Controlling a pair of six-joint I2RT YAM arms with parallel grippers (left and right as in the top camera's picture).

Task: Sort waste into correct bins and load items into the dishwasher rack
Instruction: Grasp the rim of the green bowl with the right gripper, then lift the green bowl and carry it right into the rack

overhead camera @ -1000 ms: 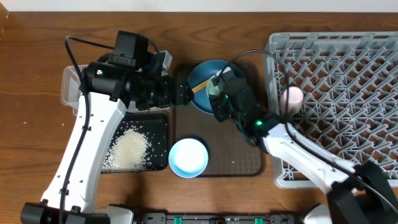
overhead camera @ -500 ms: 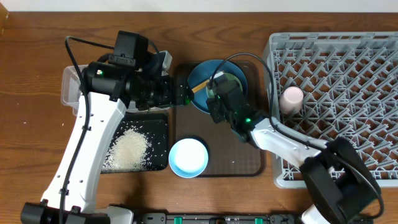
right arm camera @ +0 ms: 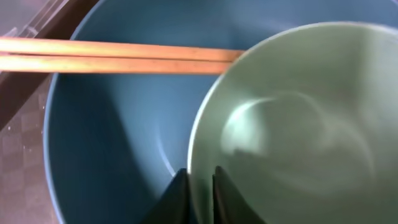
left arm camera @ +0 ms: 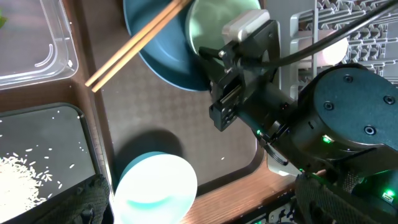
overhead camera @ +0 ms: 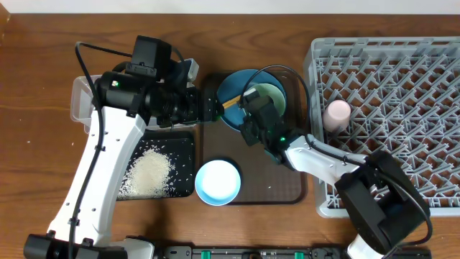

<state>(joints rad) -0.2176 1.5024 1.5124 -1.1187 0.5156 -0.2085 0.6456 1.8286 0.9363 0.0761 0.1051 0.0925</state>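
Two robot arms are shown at a brown wooden table (overhead camera: 43, 72). The right gripper (right arm camera: 200, 190) is seen clamped on the near rim of a mint-green bowl (right arm camera: 292, 124), with one dark finger outside the rim and one inside. The bowl is seated in a large dark-blue round bowl (right arm camera: 118, 124), toward its right side. A pair of light wooden chopsticks (right arm camera: 112, 56) is laid across the blue bowl's left edge and meets the green bowl's rim.

Both bowls are carried on a flat brown serving tray (overhead camera: 277, 183). A small white bowl with a pale blue tint (overhead camera: 218, 181) is set near the tray's front left corner. The left gripper (left arm camera: 208, 199) is held wide apart and empty just left of the blue bowl, with its padded fingers at the lower corners of the left wrist view.

Left of the serving tray, a shallow black rectangular tray (overhead camera: 181, 147) holding loose white rice grains (overhead camera: 151, 173) is placed, with a clear rectangular plastic tub (left arm camera: 31, 56) behind it. A small pink cup (overhead camera: 336, 113) is lodged among the pegs at the left edge of a large light-grey plastic dishwasher rack (overhead camera: 402, 72).

From overhead, the tub is mostly covered by the left arm and its contents cannot be told. The blue bowl's front is covered by the right arm. The rack is cut off at the right edge.
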